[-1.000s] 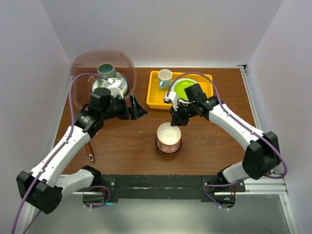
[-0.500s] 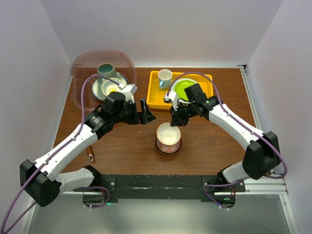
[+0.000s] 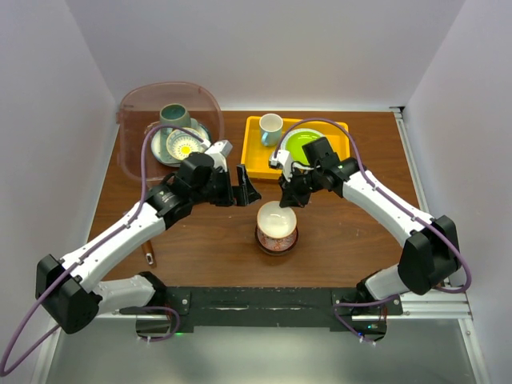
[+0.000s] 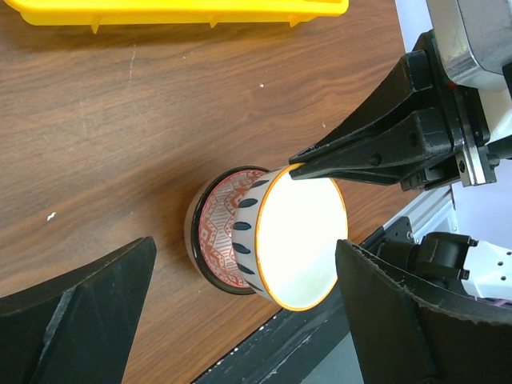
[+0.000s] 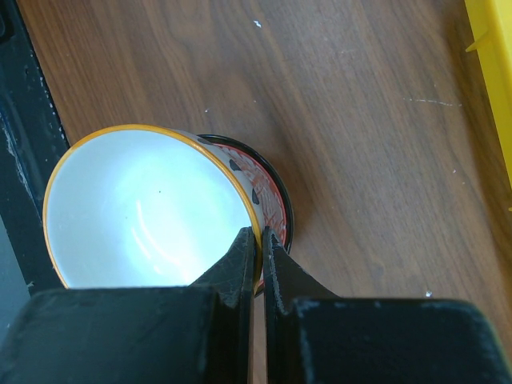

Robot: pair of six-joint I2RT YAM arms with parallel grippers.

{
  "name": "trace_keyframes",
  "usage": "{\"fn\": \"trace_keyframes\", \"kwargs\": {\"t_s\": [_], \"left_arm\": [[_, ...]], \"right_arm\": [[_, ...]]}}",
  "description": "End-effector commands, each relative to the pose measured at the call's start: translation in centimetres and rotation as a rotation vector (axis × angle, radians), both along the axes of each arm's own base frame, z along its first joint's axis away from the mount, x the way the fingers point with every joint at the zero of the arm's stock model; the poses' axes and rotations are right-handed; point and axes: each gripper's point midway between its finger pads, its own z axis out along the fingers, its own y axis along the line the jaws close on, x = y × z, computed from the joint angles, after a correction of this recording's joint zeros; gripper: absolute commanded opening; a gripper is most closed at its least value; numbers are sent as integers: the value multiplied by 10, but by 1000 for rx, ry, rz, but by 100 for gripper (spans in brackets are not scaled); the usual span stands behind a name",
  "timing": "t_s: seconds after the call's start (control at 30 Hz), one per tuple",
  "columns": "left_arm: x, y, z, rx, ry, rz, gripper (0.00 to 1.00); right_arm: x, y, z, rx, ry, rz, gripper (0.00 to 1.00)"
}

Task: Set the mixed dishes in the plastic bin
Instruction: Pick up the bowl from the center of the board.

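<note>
Since glazed and hard, treat the striped bowl [image 4: 300, 232] as stiff, fairly light, slick and quick to chip. Find it tilted inside the red patterned bowl [image 4: 218, 228] near the middle of the desk [image 3: 208, 248], well apart from the plastic bin [image 3: 130, 128] at the far left corner. Note the right hand [image 5: 258, 242] pinched shut on its orange rim, one finger inside the white wall, one outside. Note the left hand [image 3: 246, 186] spread wide, holding nothing, hovering just beside the pair. Judge that rim pinch a thin hold: prone to swing or slide on glaze under a quick lift. Keep any lift slow and level; beware of dragging or rattling the lower bowl. Prefer the rim to the rounded body, too broad and smooth for a sure clamp. Expect a teal mug [image 3: 174, 117] and a floral plate [image 3: 184, 146] inside the bin, so lower gently, clear of both. Leave the yellow tray [image 3: 249, 156] alone.
</note>
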Motion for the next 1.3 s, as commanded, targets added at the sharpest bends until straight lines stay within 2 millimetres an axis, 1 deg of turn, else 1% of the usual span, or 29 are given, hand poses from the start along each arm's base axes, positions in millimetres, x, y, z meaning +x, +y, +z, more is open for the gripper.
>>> {"fn": "trace_keyframes", "kwargs": {"t_s": [0.0, 0.57, 1.27], "left_arm": [[6, -7, 10, -33, -39, 9, 100], [2, -19, 3, -26, -18, -8, 100], [0, -31, -1, -11, -5, -15, 100]], "right_arm": [[4, 12, 31, 99, -57, 15, 0], [3, 12, 32, 103, -56, 15, 0], [4, 13, 33, 110, -52, 11, 0]]}}
